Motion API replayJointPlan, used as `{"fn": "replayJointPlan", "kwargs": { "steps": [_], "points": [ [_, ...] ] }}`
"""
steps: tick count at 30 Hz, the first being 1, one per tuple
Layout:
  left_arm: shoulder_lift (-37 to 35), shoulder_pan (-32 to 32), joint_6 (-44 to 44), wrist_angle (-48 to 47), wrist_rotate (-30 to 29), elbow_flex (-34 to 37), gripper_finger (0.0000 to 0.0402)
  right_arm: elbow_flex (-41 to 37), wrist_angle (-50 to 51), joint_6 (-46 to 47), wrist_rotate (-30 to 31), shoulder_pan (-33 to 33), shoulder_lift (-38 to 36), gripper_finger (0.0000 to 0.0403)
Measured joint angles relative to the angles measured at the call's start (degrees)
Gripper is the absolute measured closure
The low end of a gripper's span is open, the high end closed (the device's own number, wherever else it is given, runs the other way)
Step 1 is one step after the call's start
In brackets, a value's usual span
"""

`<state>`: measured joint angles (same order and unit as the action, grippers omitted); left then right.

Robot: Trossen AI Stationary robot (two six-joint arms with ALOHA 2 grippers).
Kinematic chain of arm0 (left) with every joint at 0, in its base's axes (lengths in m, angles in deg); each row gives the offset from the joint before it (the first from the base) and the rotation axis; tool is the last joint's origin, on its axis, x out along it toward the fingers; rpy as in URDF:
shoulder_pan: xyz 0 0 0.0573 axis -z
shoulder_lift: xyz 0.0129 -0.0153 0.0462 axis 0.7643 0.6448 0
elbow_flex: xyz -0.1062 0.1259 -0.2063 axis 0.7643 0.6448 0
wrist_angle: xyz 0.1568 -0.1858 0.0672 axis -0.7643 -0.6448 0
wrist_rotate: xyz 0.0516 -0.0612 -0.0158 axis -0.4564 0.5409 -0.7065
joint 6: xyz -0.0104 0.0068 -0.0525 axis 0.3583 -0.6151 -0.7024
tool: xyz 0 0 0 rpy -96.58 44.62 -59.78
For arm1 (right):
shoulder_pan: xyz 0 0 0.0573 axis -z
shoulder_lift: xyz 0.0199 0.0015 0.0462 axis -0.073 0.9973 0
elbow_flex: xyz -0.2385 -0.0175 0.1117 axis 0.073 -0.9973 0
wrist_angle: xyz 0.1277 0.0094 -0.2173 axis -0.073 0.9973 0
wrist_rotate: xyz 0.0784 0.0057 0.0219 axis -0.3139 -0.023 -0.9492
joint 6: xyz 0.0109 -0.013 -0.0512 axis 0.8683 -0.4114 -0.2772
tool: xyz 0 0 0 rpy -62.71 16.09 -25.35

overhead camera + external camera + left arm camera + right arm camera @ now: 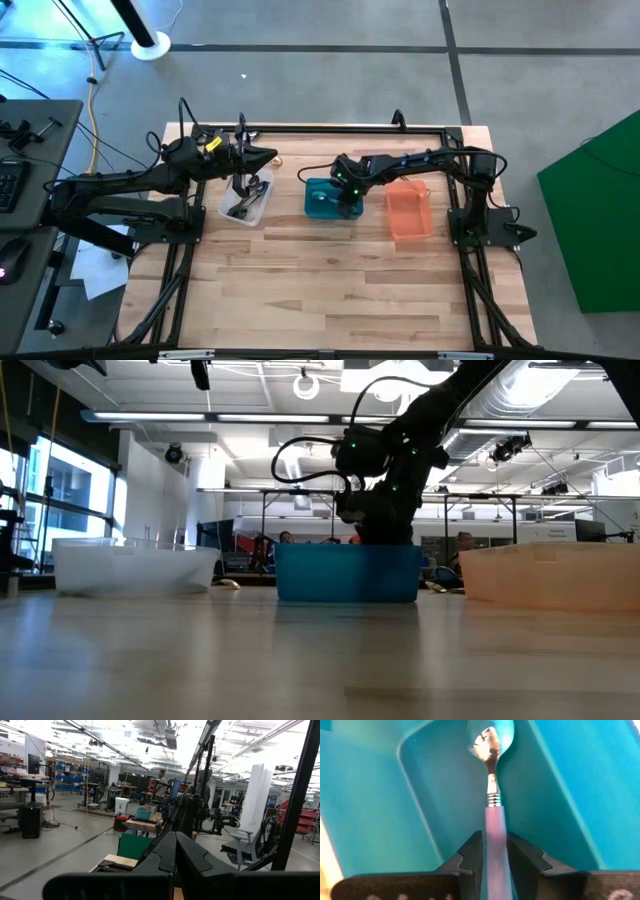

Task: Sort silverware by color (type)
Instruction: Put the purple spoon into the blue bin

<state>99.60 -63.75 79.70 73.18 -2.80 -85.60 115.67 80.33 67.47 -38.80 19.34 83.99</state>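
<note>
right arm bent down, right pincer [495, 852] fingers [470, 855] parted slightly (something between, not yet held), left arm raised level, left pincer [176, 851] closed

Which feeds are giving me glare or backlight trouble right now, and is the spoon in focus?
Low view: bright ceiling lights silhouette the right tool over the teal bin. Left wrist view: blown-out ceiling glare. Right wrist view: spoon bowl shows a sharp bright reflection, while its handle between the fingers is soft.

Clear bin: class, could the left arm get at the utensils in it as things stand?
Probably yes. The left gripper, shut, hovers just beyond the clear bin; nothing covers the utensils, and the right gripper is busy in the teal bin.
</note>
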Motion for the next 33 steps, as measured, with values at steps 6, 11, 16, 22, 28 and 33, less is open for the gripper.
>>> {"fn": "replayJointPlan", "kwargs": {
  "steps": [6, 11, 16, 22, 28, 33],
  "points": [
    [0.00, -0.01, 0.00, 0.00, 0.02, 0.00, 0.0401, 0.00, -0.02, 2.39, -2.04, 0.35, 0.00, 0.0326],
    [0.00, -0.01, -0.01, 0.00, 0.02, 0.02, 0.0401, 0.01, -0.03, 2.95, -2.23, 0.35, -0.43, 0.0271],
    [0.00, 0.01, -0.02, 0.00, 0.02, 0.02, 0.0401, 1.41, 1.10, 2.07, -1.55, 0.38, -0.59, 0.0200],
    [0.00, -0.01, 0.00, -0.02, 0.03, 0.02, 0.0401, 1.79, 2.14, 1.23, -2.03, 0.40, -0.59, 0.0176],
    [-0.07, 0.01, -0.52, -0.04, 0.04, 0.02, 0.0401, 1.79, 3.25, -0.17, -3.60, 0.40, -4.34, 0.0176],
    [-0.27, 0.00, 0.25, -0.09, 0.04, 0.07, 0.0401, 1.79, 4.01, -2.71, -0.87, 0.40, -12.72, 0.0176]
  ]
}}
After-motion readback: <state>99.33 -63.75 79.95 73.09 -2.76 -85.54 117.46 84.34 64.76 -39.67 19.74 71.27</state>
